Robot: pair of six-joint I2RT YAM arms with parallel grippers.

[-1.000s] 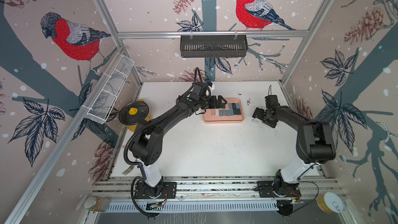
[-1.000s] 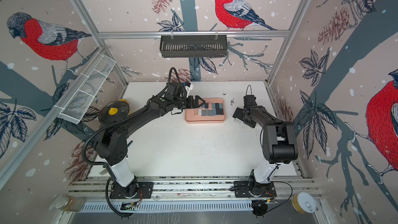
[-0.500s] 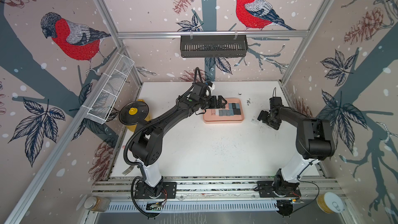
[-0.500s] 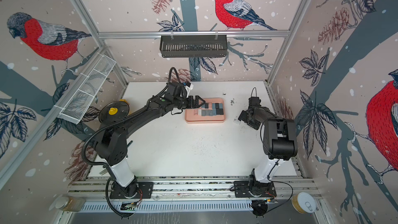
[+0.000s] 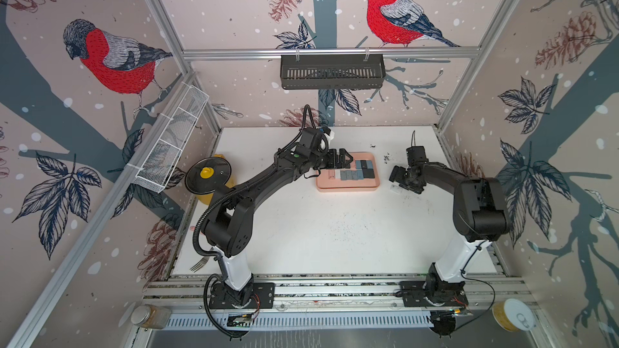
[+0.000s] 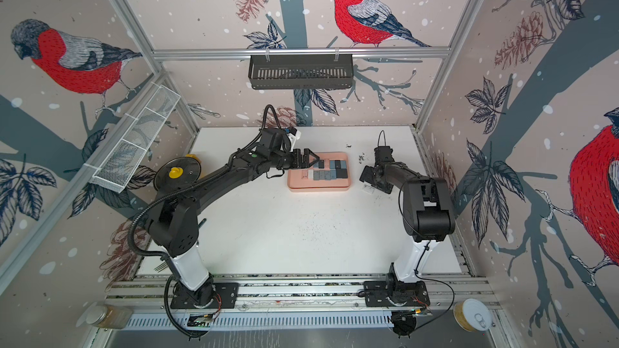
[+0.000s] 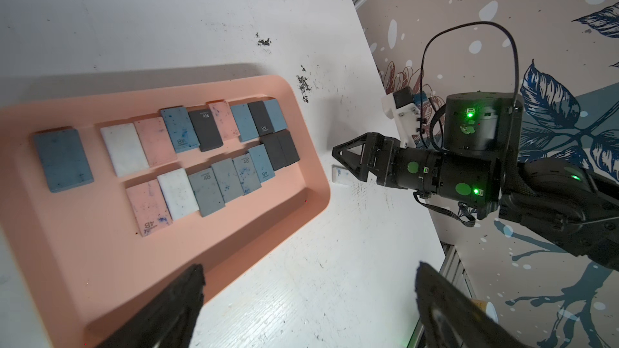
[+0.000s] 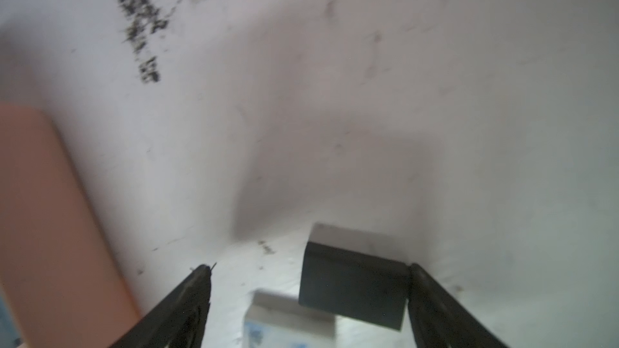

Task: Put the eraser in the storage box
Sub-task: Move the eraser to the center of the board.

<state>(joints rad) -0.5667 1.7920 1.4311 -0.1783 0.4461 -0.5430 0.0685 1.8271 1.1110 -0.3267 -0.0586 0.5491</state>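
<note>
Eraser (image 8: 351, 286) inside spread right end effector (image 8: 308, 266), touching one jaw.

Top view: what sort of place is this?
Probably a lab robot cell: two arms bolted to an aluminium rail, printed bird panels in metal framing, storage box of erasers on a white table.

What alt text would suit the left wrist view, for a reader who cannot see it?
A salmon-pink storage box on a white table holds two rows of flat erasers in blue, grey, black, pink and white. Beside it, the right gripper points at a small white eraser on the table. The left gripper's black fingers, wide apart, fill the foreground.
</note>
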